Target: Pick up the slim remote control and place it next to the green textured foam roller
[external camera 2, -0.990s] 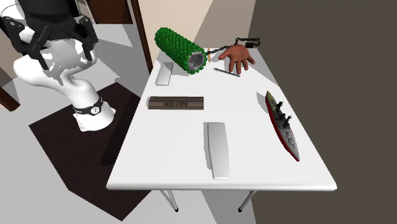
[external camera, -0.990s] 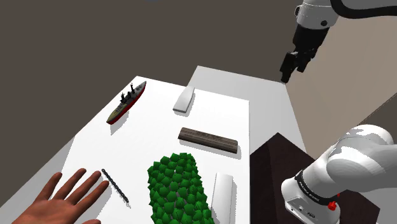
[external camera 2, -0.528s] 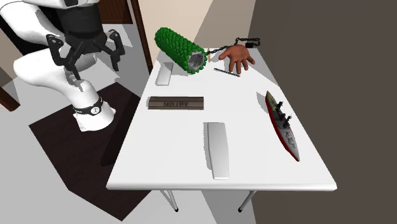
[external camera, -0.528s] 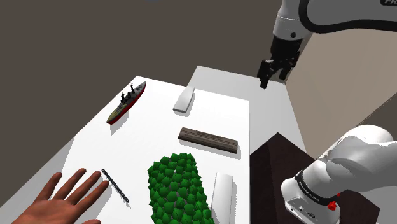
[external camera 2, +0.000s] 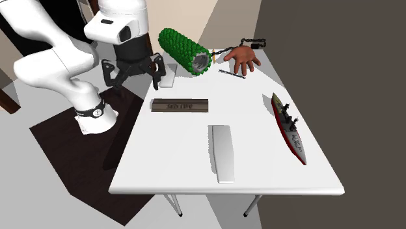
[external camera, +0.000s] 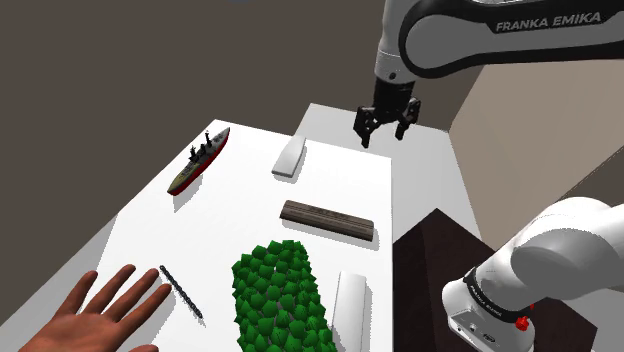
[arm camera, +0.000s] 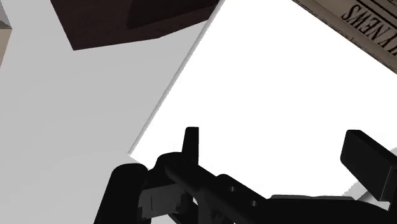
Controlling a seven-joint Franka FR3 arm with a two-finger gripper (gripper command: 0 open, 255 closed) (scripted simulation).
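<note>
Gripper had swung in from beyond the table toward its stand-side long edge and come lower since the earlier frames; nothing on the table had shifted. Fingers stood well apart, nothing between them, as the second exterior view and the wrist view also showed. From the wrist, the hand looked down on the table's stand-side edge, with grey floor and a corner of dark brown mat beyond it, and one end of the brown lettered block at the margin. Slim remote control, drawn pale grey, lay flat near the table's end away from the roller, about midway between the long edges, lengthwise along the table and well apart from the gripper. Green textured foam roller lay at the opposite end. A second pale grey slab lay just beside it, between the roller and the stand-side edge. Brown lettered block sat about mid-length, near the stand-side edge, between roller and remote. Model warship, grey over a red hull, lay along the far long edge. A model hand rested palm down by the roller end's far corner, with a thin chain between hand and roller.
</note>
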